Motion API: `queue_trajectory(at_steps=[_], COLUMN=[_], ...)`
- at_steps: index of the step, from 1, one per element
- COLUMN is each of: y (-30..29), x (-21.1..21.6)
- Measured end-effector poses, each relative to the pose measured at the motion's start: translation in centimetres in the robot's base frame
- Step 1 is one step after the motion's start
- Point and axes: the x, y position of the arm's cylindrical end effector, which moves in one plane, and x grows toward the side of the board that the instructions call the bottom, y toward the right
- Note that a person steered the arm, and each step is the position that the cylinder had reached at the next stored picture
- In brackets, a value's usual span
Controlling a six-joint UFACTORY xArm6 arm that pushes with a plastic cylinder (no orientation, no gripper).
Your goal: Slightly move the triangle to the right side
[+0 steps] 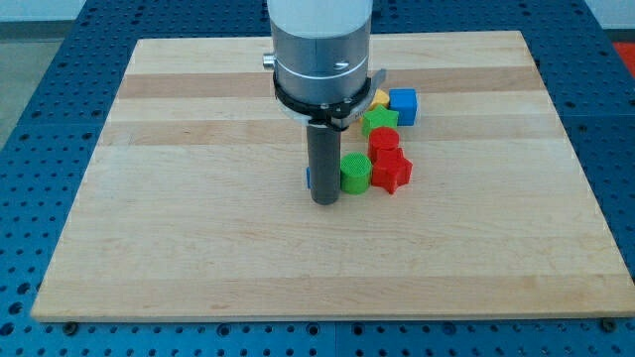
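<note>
Wooden board [198, 248] carries a block cluster just right of frame centre; nearest is my tip [324, 201], no fingers on it, touching the left side of a green block [355, 173], with a blue sliver [309, 179] showing behind the rod, shape unclear. Farther up: red star-like block [392, 173], red block [384, 140], green block [379, 121], then yellow block [379, 98] and blue cube [403, 105]; can't tell which is the triangle.

green blocks [355, 173], red blocks [390, 172], a blue cube [402, 105], pale striped wooden board [198, 198].
</note>
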Motion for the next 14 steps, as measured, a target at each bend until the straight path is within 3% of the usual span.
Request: queue_trajectory(at_steps=[7,14], y=[-4.0,-4.0], x=[0.3,-2.0])
